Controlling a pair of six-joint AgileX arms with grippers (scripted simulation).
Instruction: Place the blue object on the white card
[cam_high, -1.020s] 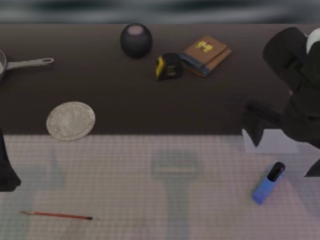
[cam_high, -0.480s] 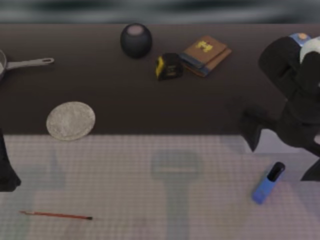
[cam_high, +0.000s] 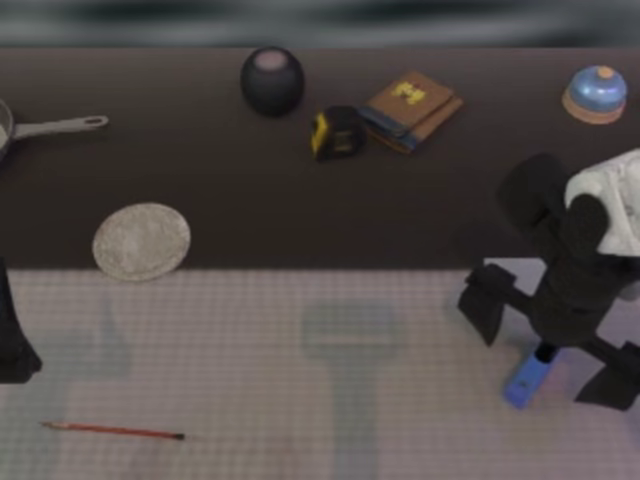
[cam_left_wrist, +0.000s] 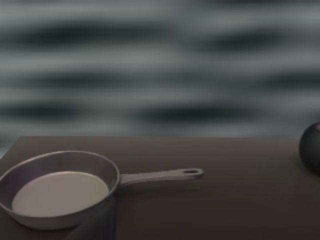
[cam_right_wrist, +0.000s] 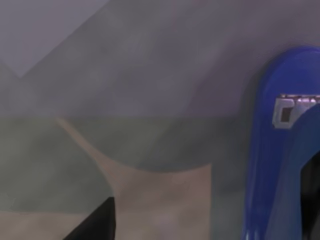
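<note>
The blue object (cam_high: 522, 384) lies on the pale mat at the front right, and its black end is tucked under my right gripper (cam_high: 548, 342). That gripper hangs directly over it, open, with one dark finger on each side and nothing held. In the right wrist view the blue object (cam_right_wrist: 285, 150) fills one edge and a single black fingertip (cam_right_wrist: 100, 222) shows, apart from it. The white card is mostly hidden beneath the right arm; a pale corner of it (cam_right_wrist: 40, 25) shows in the right wrist view. My left arm (cam_high: 12, 335) is parked at the left edge.
On the dark back strip stand a frying pan (cam_high: 50, 127), a black round speaker (cam_high: 272, 80), a yellow-black tape measure (cam_high: 337, 133), a brown book (cam_high: 412, 108) and a blue-domed bell (cam_high: 594, 94). A silvery plate (cam_high: 141, 241) and a red pencil (cam_high: 110, 431) lie at the left.
My right arm has swung toward the table's front and come over the blue object's black end. This uncovered the bell and covered the white card. The blue object has not moved.
</note>
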